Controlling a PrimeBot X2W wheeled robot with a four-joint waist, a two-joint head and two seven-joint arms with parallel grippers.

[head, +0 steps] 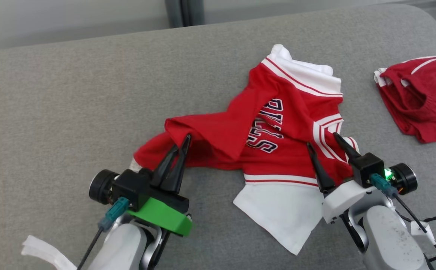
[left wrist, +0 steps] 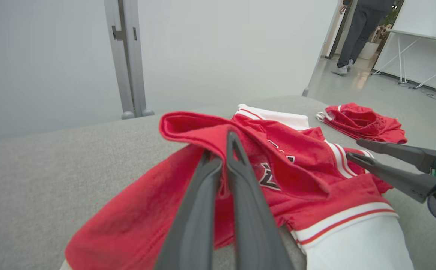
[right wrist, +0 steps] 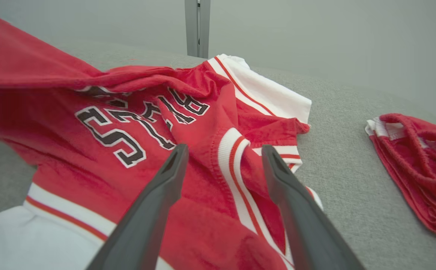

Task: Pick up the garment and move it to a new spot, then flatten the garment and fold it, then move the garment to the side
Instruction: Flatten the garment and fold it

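The garment [head: 278,112] is a red jersey with white trim and dark lettering, lying crumpled on the grey cushioned surface [head: 71,93]. My left gripper [head: 182,141] is shut on a raised red fold at the garment's left end; in the left wrist view red cloth [left wrist: 188,127] is pinched between the closed fingers [left wrist: 220,146]. My right gripper [head: 322,139] stands open over the striped neckline edge on the garment's right side. In the right wrist view its fingers [right wrist: 225,148] straddle the white-and-red stripe [right wrist: 233,157] with a wide gap. The right gripper [left wrist: 354,149] also shows in the left wrist view.
A second red garment [head: 417,97] lies bunched at the far right of the surface. A white strip [head: 41,251] lies at the lower left. Beyond the surface stand a grey post [left wrist: 126,56], a person's legs [left wrist: 357,33] in a doorway and a white table [left wrist: 420,37].
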